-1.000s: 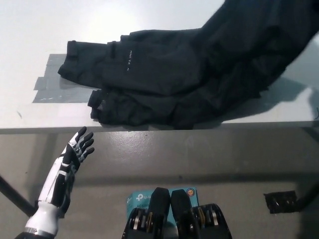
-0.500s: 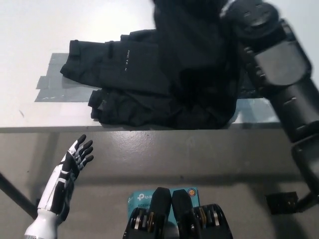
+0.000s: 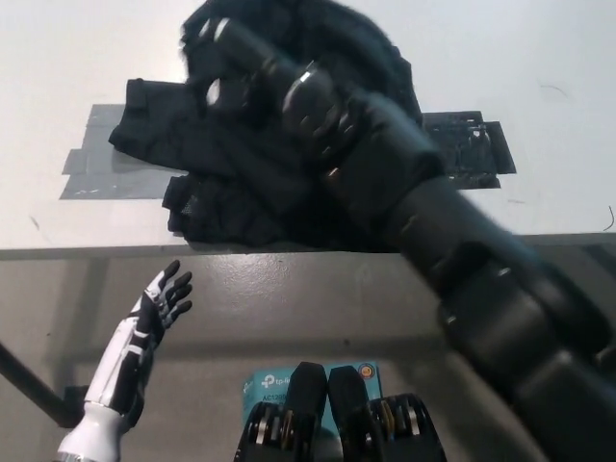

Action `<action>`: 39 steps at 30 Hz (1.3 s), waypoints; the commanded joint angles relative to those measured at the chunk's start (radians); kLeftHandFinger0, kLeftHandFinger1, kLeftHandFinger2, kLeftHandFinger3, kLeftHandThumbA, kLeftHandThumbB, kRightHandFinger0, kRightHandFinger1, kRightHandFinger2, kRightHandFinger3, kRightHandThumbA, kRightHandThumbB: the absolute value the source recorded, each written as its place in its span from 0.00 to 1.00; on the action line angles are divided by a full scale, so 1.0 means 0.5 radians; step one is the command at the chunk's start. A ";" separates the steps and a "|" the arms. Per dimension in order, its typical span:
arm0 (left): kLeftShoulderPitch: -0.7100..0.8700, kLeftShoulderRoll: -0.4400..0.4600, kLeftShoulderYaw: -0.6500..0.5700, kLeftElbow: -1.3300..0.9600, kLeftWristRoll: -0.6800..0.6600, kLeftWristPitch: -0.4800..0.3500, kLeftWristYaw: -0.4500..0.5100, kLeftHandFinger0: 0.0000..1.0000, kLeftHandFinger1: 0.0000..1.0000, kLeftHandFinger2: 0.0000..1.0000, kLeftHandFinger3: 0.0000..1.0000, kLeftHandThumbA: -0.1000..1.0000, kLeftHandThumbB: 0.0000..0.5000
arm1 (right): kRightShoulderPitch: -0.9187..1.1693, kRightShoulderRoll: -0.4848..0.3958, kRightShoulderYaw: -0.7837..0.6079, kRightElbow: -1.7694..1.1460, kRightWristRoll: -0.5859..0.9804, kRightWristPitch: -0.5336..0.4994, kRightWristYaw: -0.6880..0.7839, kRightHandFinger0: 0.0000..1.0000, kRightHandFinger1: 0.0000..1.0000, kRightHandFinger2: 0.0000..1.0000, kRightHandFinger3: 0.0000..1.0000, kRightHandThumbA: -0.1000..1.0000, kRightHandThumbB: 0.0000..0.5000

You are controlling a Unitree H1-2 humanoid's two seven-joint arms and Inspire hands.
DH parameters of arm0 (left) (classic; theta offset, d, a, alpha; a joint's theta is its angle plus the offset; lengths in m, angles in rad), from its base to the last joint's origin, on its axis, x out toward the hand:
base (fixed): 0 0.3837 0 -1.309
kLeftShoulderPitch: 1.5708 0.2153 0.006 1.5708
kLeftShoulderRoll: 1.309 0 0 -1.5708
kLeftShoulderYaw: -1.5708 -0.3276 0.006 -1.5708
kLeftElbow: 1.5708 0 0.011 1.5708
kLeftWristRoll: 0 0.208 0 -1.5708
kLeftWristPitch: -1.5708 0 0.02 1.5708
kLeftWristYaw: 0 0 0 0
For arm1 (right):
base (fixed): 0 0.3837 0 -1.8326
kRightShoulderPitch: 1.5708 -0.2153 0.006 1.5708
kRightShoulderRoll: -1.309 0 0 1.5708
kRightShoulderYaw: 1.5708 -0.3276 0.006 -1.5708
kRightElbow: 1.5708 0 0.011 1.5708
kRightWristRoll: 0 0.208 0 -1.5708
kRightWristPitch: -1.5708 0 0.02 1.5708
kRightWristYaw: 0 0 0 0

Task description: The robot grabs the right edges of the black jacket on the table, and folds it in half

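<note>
Jacket point(image 3: 260, 183) fabric is bunched on the tabletop point(image 3: 87, 58), folded over toward the left, and its upper part is under the right robot hand point(image 3: 226, 63). That black robot hand is blurred and hard to tell from the cloth, so whether it is pinching the jacket cannot be told. Grey tape point(image 3: 91, 168) is seen on the tabletop beside the jacket's left edge. The left robot hand point(image 3: 159, 303) is held below the tabletop's front edge, fingers spread, nothing held
</note>
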 commanded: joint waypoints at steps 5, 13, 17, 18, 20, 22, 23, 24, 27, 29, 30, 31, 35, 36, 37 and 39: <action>-0.037 0.072 -0.014 -0.059 0.036 -0.049 -0.041 1.00 1.00 1.00 1.00 1.00 0.27 | -0.215 0.124 -0.096 0.150 -0.109 -0.098 -0.037 0.40 0.80 1.00 1.00 0.16 0.44; 0.020 0.098 -0.032 -0.105 0.122 -0.056 -0.019 1.00 1.00 1.00 1.00 1.00 0.30 | -0.172 0.182 -0.027 0.171 -0.186 0.038 0.381 1.00 1.00 1.00 1.00 1.00 0.93; 0.028 0.125 -0.046 -0.120 0.199 -0.052 -0.016 1.00 1.00 1.00 1.00 1.00 0.28 | -0.222 0.200 -0.029 0.140 -0.211 0.038 0.410 1.00 1.00 1.00 1.00 1.00 0.91; 0.028 0.125 -0.046 -0.121 0.200 -0.052 -0.015 1.00 1.00 1.00 1.00 1.00 0.28 | -0.222 0.200 -0.033 0.140 -0.215 0.039 0.413 1.00 1.00 1.00 1.00 1.00 0.92; 0.028 0.126 -0.047 -0.121 0.202 -0.052 -0.015 1.00 1.00 1.00 1.00 1.00 0.28 | -0.221 0.200 -0.041 0.138 -0.224 0.041 0.417 1.00 1.00 1.00 1.00 1.00 0.92; 0.028 0.103 -0.046 -0.104 0.219 -0.050 0.005 1.00 1.00 1.00 1.00 1.00 0.30 | -0.335 0.215 -0.057 0.116 -0.220 0.061 0.485 1.00 1.00 1.00 1.00 1.00 0.94; 0.028 0.102 -0.045 -0.105 0.221 -0.050 0.004 1.00 1.00 1.00 1.00 1.00 0.30 | -0.335 0.216 -0.061 0.116 -0.224 0.061 0.488 1.00 1.00 1.00 1.00 1.00 0.94; 0.041 0.109 -0.041 -0.114 0.220 -0.043 -0.001 1.00 1.00 1.00 1.00 1.00 0.26 | -0.404 0.220 -0.073 0.083 -0.205 0.100 0.601 1.00 1.00 1.00 1.00 1.00 0.85; 0.002 0.108 -0.039 -0.079 0.218 -0.053 -0.006 1.00 1.00 1.00 1.00 0.99 0.22 | -0.607 0.190 -0.100 0.003 -0.151 0.158 0.966 1.00 1.00 1.00 1.00 1.00 0.79; 0.002 0.108 -0.039 -0.079 0.219 -0.053 -0.007 1.00 1.00 1.00 1.00 1.00 0.22 | -0.608 0.190 -0.107 0.002 -0.157 0.162 0.977 1.00 1.00 1.00 1.00 1.00 0.79; 0.002 0.108 -0.038 -0.079 0.219 -0.053 -0.007 1.00 1.00 1.00 1.00 1.00 0.22 | -0.608 0.190 -0.110 0.001 -0.160 0.163 0.981 1.00 1.00 1.00 1.00 1.00 0.78; 0.024 0.107 -0.060 -0.078 0.252 -0.060 -0.009 1.00 1.00 1.00 1.00 1.00 0.20 | -0.791 0.158 -0.072 -0.193 -0.119 0.009 1.328 1.00 1.00 1.00 1.00 1.00 0.73; 0.022 0.110 -0.064 -0.053 0.248 -0.109 -0.018 1.00 1.00 1.00 1.00 1.00 0.17 | -0.820 0.152 -0.070 -0.338 -0.134 0.198 1.368 1.00 1.00 1.00 1.00 1.00 0.80; 0.022 0.110 -0.064 -0.053 0.248 -0.110 -0.018 1.00 1.00 1.00 1.00 1.00 0.17 | -0.816 0.151 -0.072 -0.349 -0.138 0.206 1.375 1.00 1.00 1.00 1.00 1.00 0.80; 0.030 0.113 -0.064 -0.070 0.288 -0.052 -0.004 1.00 1.00 1.00 1.00 1.00 0.22 | -0.797 0.066 -0.144 -0.699 -0.063 0.444 1.379 1.00 1.00 1.00 1.00 1.00 0.87; 0.035 0.107 -0.061 -0.083 0.277 -0.029 -0.007 1.00 1.00 1.00 1.00 1.00 0.23 | -0.812 0.021 -0.257 -0.763 0.065 0.519 1.460 1.00 1.00 1.00 1.00 1.00 0.83</action>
